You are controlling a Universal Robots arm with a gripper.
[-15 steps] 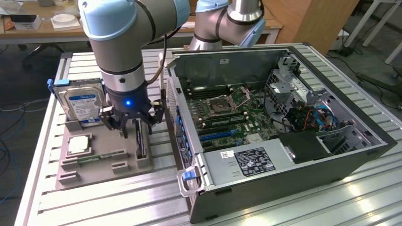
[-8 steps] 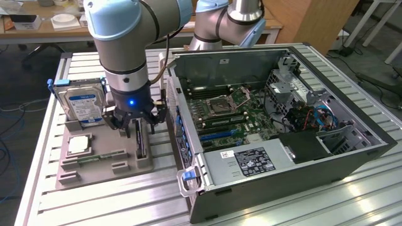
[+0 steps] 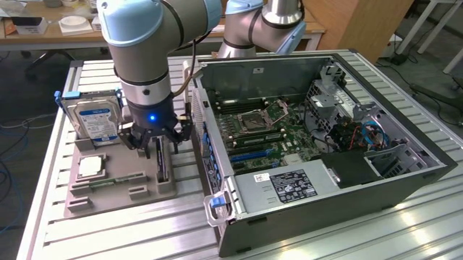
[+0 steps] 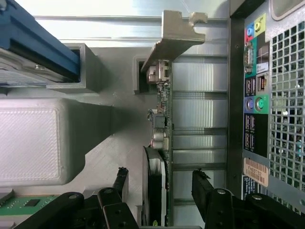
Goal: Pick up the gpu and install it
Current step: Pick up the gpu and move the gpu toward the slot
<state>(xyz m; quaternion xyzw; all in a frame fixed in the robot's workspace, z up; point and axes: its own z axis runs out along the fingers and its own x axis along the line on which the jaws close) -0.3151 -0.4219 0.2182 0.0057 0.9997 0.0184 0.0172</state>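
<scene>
Gripper [image 3: 154,142] state: released, jaws spread wide, nothing grasped. It hangs low over the grey tray [image 3: 108,201], straddling the gpu [image 3: 162,165].

Location of the part: the gpu stands on edge in a slot of the tray, between the hard drive [image 3: 97,122] and the open computer case [image 3: 326,135]. In the wrist view one finger [image 4: 121,177] sits on each side of the card, both apart from it, with the metal bracket [image 4: 176,38] at the card's far end. Installation has not begun; the card is not yet lifted.

Probable faults from this position:

- Uneven closure. The card appears roughly centred between the jaws. A finger that touched first could still push the card sideways in its slot.
- Grip on the cooler. One side of the card carries a raised black cooler. Closing on it rather than on the board may give a tilted or slipping hold.
- Snagging. The bracket sits close to the tray wall. A lift that is not straight may catch it.
- Collision. The case's rear panel lies just beside the outer finger, so any sideways drift risks contact.
</scene>
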